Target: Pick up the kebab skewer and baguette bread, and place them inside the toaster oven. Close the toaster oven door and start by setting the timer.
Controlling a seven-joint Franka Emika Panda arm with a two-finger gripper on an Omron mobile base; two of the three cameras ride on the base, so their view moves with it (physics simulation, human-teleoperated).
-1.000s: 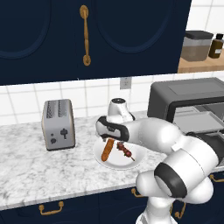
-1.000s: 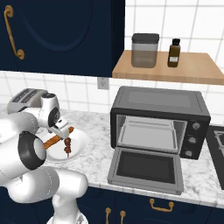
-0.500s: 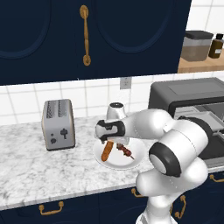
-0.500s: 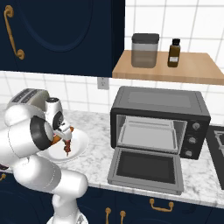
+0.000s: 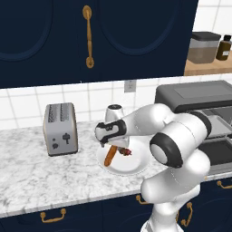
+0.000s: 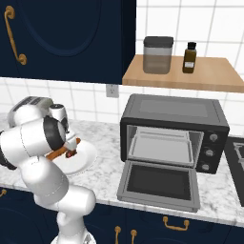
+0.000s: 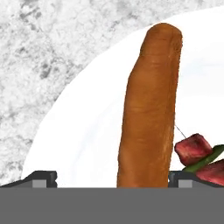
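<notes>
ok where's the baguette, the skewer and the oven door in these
baguette (image 7: pixel 148 109): hand view, middle of the loaf
skewer (image 7: pixel 193 148): hand view, a red meat chunk
oven door (image 6: pixel 159 183): right base view, dark window pane of the open flap

A silver two-slot toaster (image 5: pixel 60 128) stands on the marble worktop (image 5: pixel 31 174) left of a white plate (image 5: pixel 136 164). A wooden shelf (image 6: pixel 181 76) carries a grey canister (image 6: pixel 157 55) beside a brown bottle (image 6: pixel 189 57).
</notes>
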